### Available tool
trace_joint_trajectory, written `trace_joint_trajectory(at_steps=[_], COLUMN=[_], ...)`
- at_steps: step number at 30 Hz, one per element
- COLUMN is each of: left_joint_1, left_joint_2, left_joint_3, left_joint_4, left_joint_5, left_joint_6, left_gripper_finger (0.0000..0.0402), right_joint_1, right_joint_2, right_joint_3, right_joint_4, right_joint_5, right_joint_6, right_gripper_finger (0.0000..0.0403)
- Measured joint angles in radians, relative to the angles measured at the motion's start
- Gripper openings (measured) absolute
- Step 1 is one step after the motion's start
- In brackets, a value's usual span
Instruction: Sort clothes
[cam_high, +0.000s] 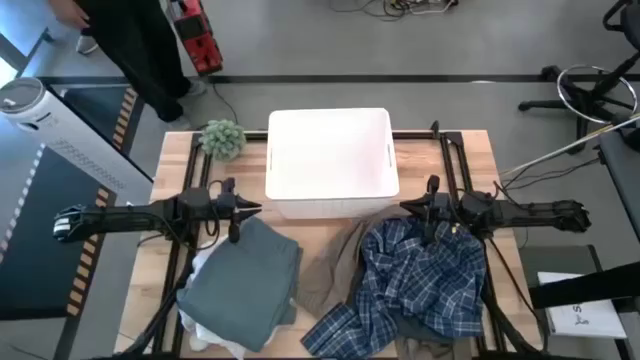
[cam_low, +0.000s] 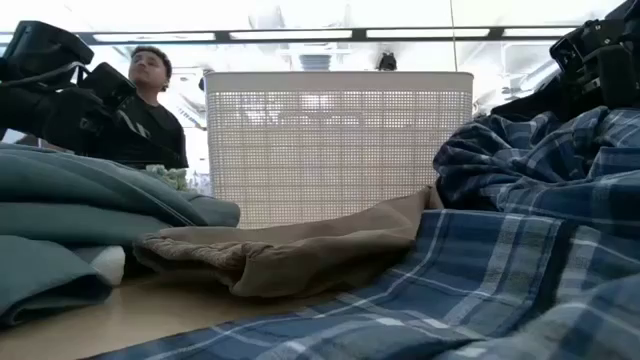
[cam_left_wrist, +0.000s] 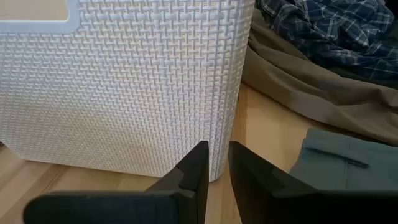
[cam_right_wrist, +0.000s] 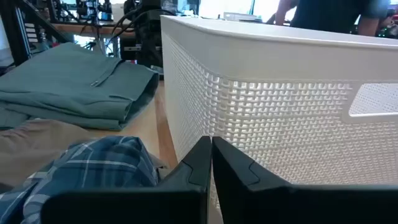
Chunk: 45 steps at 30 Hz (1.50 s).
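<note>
High view, both arms level across mid-frame. Your left claw (cam_high: 250, 208) sits left of centre, its tips nearly together and grasping nothing, just beside the lower left corner of the bin (cam_high: 330, 160). Your right claw (cam_high: 408, 207) sits right of centre, clenched on nothing, at the bin's lower right corner.

The clothes lie below both claws in the frame, on the counter (cam_high: 180, 160). The grey-green piece (cam_high: 245, 285), folded, lies at lower left, directly under your left claw's line; a white piece (cam_high: 205, 335) peeks from beneath it. The plaid shirt (cam_high: 420, 275), crumpled, fills the lower right, its upper edge reaching under your right wrist. The tan piece (cam_high: 335, 275) runs on a slant between them, bottom centre.

Judged nearest: plaid shirt to right claw, grey-green piece to left.
</note>
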Motion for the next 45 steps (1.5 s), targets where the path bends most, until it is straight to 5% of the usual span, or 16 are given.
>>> trace_joint_trajectory(at_steps=[30, 45], left_joint_1=[0.0, 0.0], left_joint_2=[0.0, 0.0], left_joint_3=[0.0, 0.0], left_joint_4=[0.0, 0.0], left_joint_5=[0.0, 0.0], left_joint_6=[0.0, 0.0], left_gripper_finger=[0.005, 0.005], right_joint_1=[0.0, 0.0], right_joint_2=[0.0, 0.0], right_joint_3=[0.0, 0.0], right_joint_4=[0.007, 0.388], right_joint_5=[0.001, 0.002], right_joint_6=[0.0, 0.116], right_gripper_finger=[0.0, 0.0])
